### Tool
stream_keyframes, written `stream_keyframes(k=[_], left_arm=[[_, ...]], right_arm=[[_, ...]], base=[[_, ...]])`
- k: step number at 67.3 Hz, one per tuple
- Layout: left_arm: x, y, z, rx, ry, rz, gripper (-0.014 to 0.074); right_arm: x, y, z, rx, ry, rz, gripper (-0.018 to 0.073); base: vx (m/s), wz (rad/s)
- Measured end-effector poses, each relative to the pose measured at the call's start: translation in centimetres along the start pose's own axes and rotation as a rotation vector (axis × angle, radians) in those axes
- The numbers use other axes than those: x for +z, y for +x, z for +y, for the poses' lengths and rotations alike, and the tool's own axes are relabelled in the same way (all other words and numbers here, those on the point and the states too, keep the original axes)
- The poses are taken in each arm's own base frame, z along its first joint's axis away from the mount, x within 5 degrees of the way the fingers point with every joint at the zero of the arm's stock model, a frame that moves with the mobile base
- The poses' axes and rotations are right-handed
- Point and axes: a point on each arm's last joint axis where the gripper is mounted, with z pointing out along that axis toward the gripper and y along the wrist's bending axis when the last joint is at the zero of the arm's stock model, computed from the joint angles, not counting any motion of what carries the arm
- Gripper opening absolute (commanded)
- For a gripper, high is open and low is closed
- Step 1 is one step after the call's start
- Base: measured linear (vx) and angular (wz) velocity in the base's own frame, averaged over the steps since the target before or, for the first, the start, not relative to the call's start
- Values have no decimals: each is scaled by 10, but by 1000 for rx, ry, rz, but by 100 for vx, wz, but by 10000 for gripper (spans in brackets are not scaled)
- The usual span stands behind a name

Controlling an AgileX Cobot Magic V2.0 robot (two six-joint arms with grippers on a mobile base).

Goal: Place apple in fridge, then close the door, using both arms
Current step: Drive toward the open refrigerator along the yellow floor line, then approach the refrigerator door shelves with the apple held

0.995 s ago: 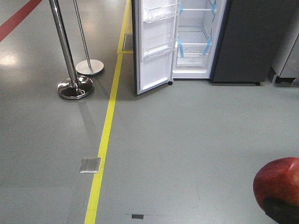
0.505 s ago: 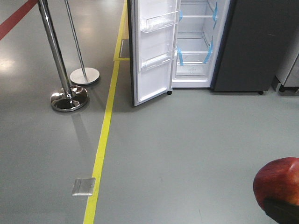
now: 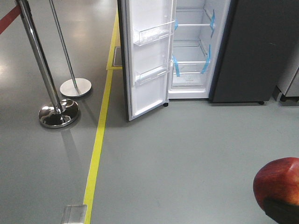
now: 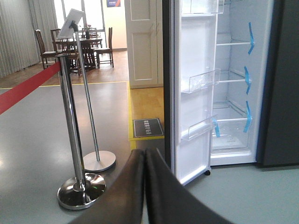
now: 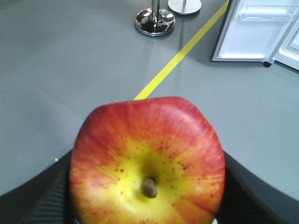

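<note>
A glossy grey floor (image 3: 187, 154) carries a yellow tape line (image 3: 96, 154); two chrome stanchions (image 3: 58, 114) stand left, with wooden chairs (image 4: 106, 46) far behind.

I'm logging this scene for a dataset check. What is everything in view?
apple: one, red and yellow, in the right gripper
fridge: one, dark grey outside, white inside, ahead
door: one, white lining, open, at the fridge's left
door bins: three, clear, on the door
tape strips: several, blue, inside the fridge
poles: two, chrome, left of the door
floor line: one, yellow, running toward the fridge
floor plate: one, metal, by the line
left gripper: one, black, shut, empty
right gripper: one, black, shut on the apple
</note>
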Motion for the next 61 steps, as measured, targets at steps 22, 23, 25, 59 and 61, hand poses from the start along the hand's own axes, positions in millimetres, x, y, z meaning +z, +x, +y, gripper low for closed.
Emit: stream_keyframes(k=[22, 23, 25, 59, 61], left_arm=[[0, 0, 0, 0, 0, 0, -6], [0, 0, 0, 0, 0, 0, -6], [0, 0, 0, 0, 0, 0, -6], [0, 0, 0, 0, 0, 0, -6], [0, 0, 0, 0, 0, 0, -6]], right_arm=[[0, 0, 0, 0, 0, 0, 150], [0, 0, 0, 0, 0, 0, 150], [0, 0, 0, 0, 0, 0, 150], [0, 0, 0, 0, 0, 0, 150], [0, 0, 0, 0, 0, 0, 150]], base=[[31, -2], [31, 2], [30, 3], [29, 4], [28, 3]])
